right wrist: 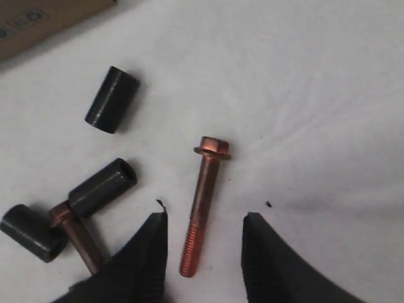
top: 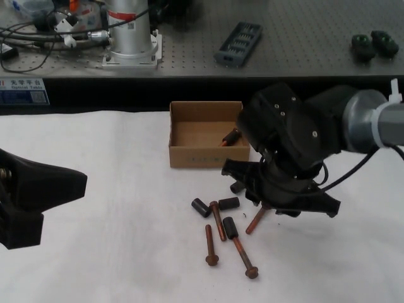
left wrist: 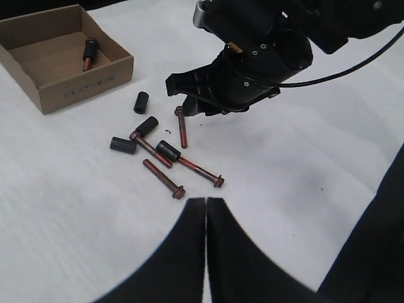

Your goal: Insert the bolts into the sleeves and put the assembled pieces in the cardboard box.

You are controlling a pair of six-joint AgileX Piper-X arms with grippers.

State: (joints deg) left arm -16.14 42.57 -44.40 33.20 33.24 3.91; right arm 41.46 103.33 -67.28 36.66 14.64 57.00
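Hardware lay loose on the white-covered tabletop (top: pixel 95 151), just in front of the cardboard box (top: pixel 202 156). The box stood open at the top and held one assembled piece (left wrist: pixel 88 53), a coppery bolt with a black sleeve over it, lying close to one wall. Outside the box, the flanged bolt (right wrist: pixel 203 202) was copper-coloured, with a hex head on a washer-like flange and a threaded end. It lay flat on the cloth with that threaded end between the fingers (right wrist: pixel 151 259) of the right tool (right wrist: pixel 205 218), which stood wide, clear of it on both sides. A loose sleeve (right wrist: pixel 112 99), a short black tube, lay nearest the box. A second sleeve (right wrist: pixel 102 187) lay just beside the head of a second bolt (left wrist: pixel 153 151), and a third sleeve (left wrist: pixel 123 145) lay close against the other side of that head. Farther from the box, a bare bolt (left wrist: pixel 162 178) lay alone, and next to it a half-joined pair (left wrist: pixel 192 167): a bolt whose shank ran into a fourth black sleeve. The right arm's black wrist (top: pixel 284 139) hung over the pile and, in the high view, covered one end of the box and part of the loose sleeve. The left tool (left wrist: pixel 206 211) was off to the side, well apart from the pile, its fingers pressed together with nothing between them. Behind the tabletop, a perforated metal board (top: pixel 303 25) carried a silver cylinder (top: pixel 129 25), a dark tray (top: pixel 238 41) and cables (top: pixel 31 31).
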